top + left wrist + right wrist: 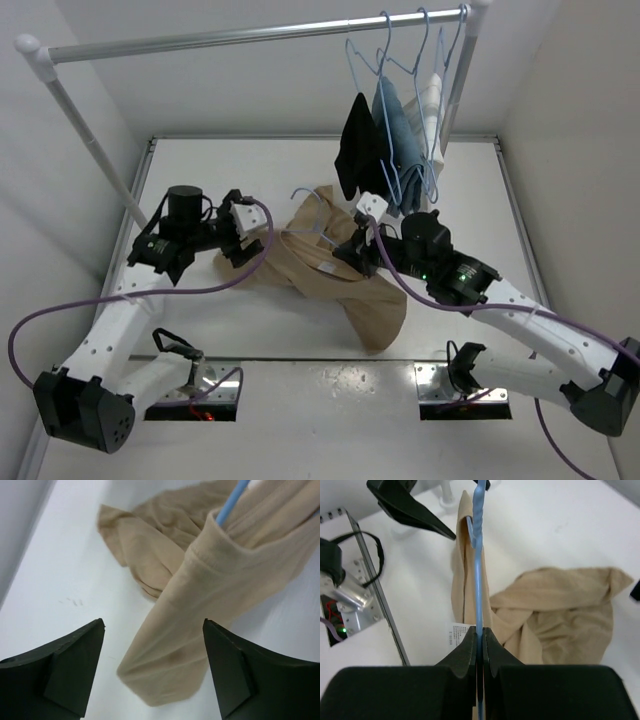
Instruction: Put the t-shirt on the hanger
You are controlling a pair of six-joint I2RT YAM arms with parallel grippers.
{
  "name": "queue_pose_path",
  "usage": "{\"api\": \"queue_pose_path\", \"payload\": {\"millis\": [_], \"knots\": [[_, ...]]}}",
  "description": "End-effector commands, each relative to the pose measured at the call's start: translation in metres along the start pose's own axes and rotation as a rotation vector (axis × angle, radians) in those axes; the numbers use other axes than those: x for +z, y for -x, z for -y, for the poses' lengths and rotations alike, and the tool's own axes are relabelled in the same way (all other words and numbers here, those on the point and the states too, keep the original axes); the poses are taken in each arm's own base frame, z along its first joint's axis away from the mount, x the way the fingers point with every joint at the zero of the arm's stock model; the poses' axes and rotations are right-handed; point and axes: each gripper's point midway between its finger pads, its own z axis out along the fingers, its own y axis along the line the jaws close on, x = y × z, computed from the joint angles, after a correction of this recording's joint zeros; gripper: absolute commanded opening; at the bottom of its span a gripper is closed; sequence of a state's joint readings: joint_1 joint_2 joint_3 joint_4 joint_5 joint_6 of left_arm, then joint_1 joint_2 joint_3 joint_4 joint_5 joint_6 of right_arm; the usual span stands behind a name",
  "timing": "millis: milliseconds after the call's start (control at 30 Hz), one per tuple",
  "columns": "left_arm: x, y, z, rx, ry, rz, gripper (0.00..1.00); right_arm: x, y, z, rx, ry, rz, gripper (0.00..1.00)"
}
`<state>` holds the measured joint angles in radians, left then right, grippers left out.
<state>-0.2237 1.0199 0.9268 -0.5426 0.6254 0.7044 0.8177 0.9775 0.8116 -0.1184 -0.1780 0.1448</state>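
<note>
Top view: your t-shirt point(335, 275) hangs crumpled from the hanger over mid-table point(220, 170), its long axis running diagonally from the far left down toward the near right. The hanger point(322, 222) is held tilted, hook end toward the far left, its wire running back to the right gripper point(362, 242). The left gripper point(240, 238) sits at the shirt's left edge. Behind, a black garment point(358, 150), a blue garment point(392, 125) and a white garment point(432, 100) hang on the rail point(250, 35).

Left wrist view: your left pincer's fingers point(75, 665) stand wide apart with nothing clamped. A folded tan strip of the shirt stretches out below and between them, and the blue wire slants into a hemmed opening at the upper right.

Right wrist view: your right pincer is clamped tight on the hanger wire, which runs straight away from the jaws to its twisted neck. The shirt hangs along the wire, its white label point(454, 634) just left of the jaws, the rest bunched to the right.
</note>
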Motion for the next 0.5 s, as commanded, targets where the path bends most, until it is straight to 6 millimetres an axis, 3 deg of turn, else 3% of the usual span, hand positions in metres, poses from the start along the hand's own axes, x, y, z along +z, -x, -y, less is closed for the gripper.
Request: {"api": "queue_pose_path", "payload": {"millis": [0, 100, 133, 300, 333, 367, 467], "knots": [[-0.024, 0.051, -0.023, 0.006, 0.126, 0.167, 0.86, 0.003, 0.053, -0.003, -0.050, 0.003, 0.115, 0.00], [-0.036, 0.068, -0.026, -0.018, 0.179, 0.228, 0.89, 0.008, 0.073, 0.004, -0.040, -0.048, 0.148, 0.00], [-0.040, 0.073, -0.028, -0.028, 0.198, 0.243, 0.95, 0.007, 0.089, 0.003, -0.034, -0.058, 0.177, 0.00], [-0.076, 0.121, -0.052, -0.111, 0.343, 0.390, 1.00, 0.002, 0.151, 0.041, -0.015, -0.293, 0.257, 0.00], [-0.081, 0.128, -0.052, -0.138, 0.343, 0.410, 1.00, 0.006, 0.151, 0.056, -0.005, -0.376, 0.233, 0.00], [-0.085, 0.135, -0.053, -0.146, 0.346, 0.425, 1.00, -0.001, 0.173, 0.061, -0.015, -0.414, 0.270, 0.00], [-0.093, 0.151, -0.049, -0.164, 0.318, 0.469, 1.00, -0.009, 0.203, 0.083, -0.038, -0.546, 0.308, 0.00]]}}
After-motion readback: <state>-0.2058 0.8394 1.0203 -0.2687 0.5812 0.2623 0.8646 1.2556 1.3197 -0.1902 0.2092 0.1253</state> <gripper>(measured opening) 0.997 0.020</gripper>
